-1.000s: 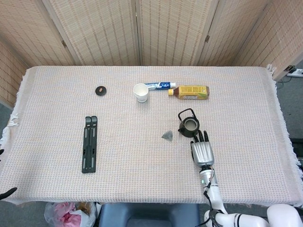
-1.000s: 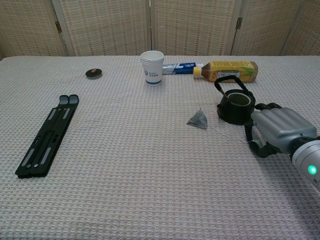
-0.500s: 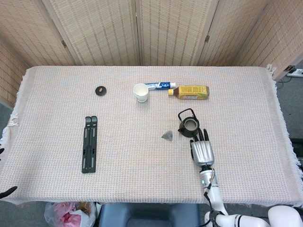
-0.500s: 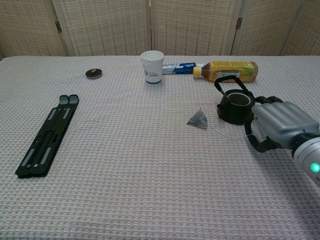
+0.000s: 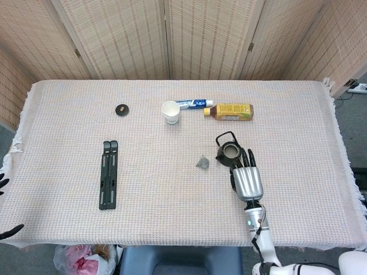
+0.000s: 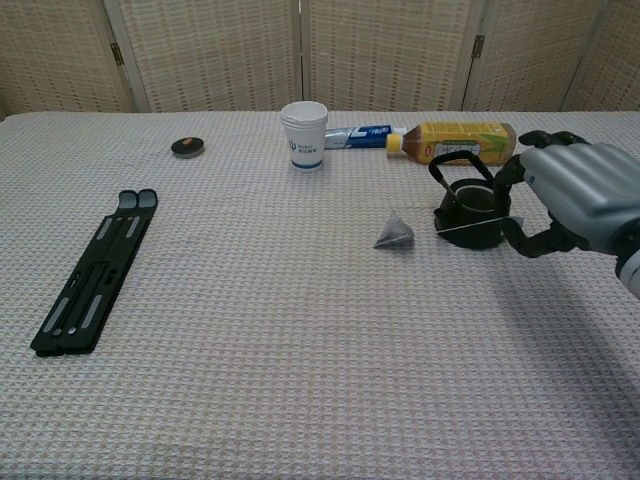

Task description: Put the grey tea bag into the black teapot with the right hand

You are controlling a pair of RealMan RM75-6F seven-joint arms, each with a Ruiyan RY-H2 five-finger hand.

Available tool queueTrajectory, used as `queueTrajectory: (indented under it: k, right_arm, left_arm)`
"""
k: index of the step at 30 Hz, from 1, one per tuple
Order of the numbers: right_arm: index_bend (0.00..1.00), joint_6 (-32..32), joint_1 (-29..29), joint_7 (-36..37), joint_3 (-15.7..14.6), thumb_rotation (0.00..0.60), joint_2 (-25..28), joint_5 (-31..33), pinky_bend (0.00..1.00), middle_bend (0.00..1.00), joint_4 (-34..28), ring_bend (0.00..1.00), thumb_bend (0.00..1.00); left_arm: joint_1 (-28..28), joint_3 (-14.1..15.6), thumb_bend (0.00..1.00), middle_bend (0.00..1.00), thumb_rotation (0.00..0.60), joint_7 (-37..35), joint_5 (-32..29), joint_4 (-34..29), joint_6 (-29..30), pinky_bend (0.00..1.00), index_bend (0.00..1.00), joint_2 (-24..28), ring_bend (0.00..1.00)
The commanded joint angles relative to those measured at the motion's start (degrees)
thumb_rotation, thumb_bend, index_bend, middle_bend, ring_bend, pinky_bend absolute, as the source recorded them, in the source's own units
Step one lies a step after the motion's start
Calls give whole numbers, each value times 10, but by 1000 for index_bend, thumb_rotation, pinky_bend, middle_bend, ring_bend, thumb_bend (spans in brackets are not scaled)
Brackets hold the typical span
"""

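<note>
One tea bag point(image 6: 396, 231) sits on the bench point(image 6: 300, 330) just left of the one teapot point(image 6: 470, 214). A thin string runs taut from the bag to the right hand point(image 6: 572, 196), which is raised beside the teapot, its fingers point(image 6: 520, 165) curled and pinching the string. The left hand point(image 5: 4, 183) barely shows at the bench's left edge; its fingers are spread. Also on the bench: one paper cup point(image 6: 304, 134), one tube point(image 6: 355, 136), one bottle point(image 6: 455, 141), one folded black stand point(image 6: 95, 268) and one small round disc point(image 6: 186, 147).
</note>
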Motion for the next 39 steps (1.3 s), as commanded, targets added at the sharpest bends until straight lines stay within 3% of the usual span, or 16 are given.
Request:
queueTrajectory:
  k: [1,14,24,39]
  right_arm:
    - [639,6,6,-23,16,600,19,-9,0,317,-35,0,526]
    - [639,-23,58,-60,115,600,59,45,0,317,-111,0,533]
    - [639,-19,86,-66,165,600,98,68,0,317,-158,0,533]
    - [639,-24,97,-23,167,600,137,100,0,317,-135,0,535]
  left_arm:
    - [-3,-1,135,0,600,9,-3,-6,-8,280,0,0,43]
    - [-20,-7,135,0,600,37,-30,-25,-58,280,0,1,43]
    - [-31,-12,135,0,600,53,-48,-36,-90,280,0,0,43]
    - [-49,-24,135,0,600,86,-77,-54,-136,279,0,-2,43]
